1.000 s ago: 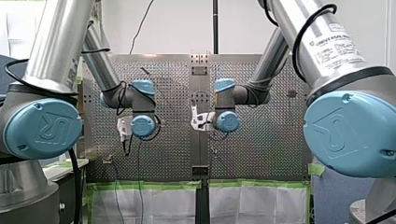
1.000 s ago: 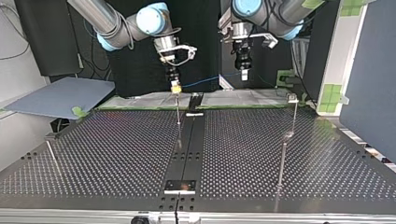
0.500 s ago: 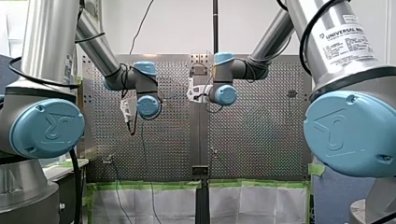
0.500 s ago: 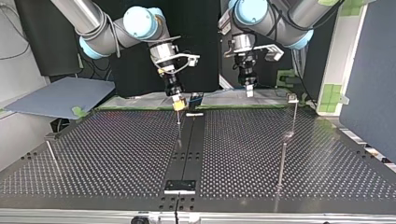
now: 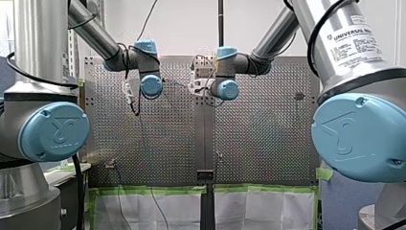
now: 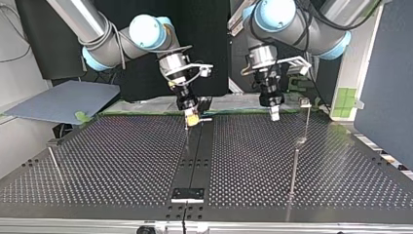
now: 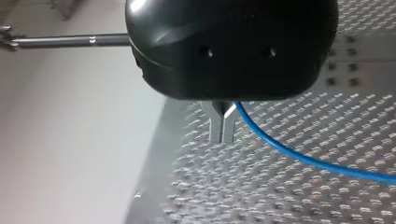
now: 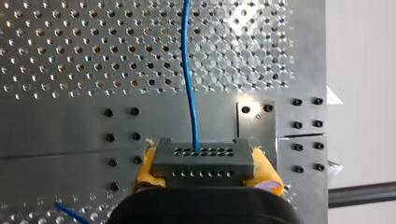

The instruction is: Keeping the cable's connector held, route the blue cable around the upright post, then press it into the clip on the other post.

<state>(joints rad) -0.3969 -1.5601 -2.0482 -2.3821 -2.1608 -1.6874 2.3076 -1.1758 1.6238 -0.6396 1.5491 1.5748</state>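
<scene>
Over the perforated table [image 6: 122, 161], mid arm-side edge, my right gripper [image 8: 205, 168] clamps the grey connector [image 8: 205, 156]. My left gripper [image 7: 222, 128] pinches the blue cable [image 8: 188, 84]. Routing looks barely begun; next, lead the cable around the upright post [image 6: 294, 165], keeping slack.

My right gripper's [image 8: 205, 162] yellow fingers [image 8: 145, 169] clamp the grey connector [image 8: 204, 154], blue cable [image 8: 188, 79] running ahead over the table [image 8: 70, 56].

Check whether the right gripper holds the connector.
Held: the right gripper has its yellow pads pressed against both ends of the connector.
</scene>
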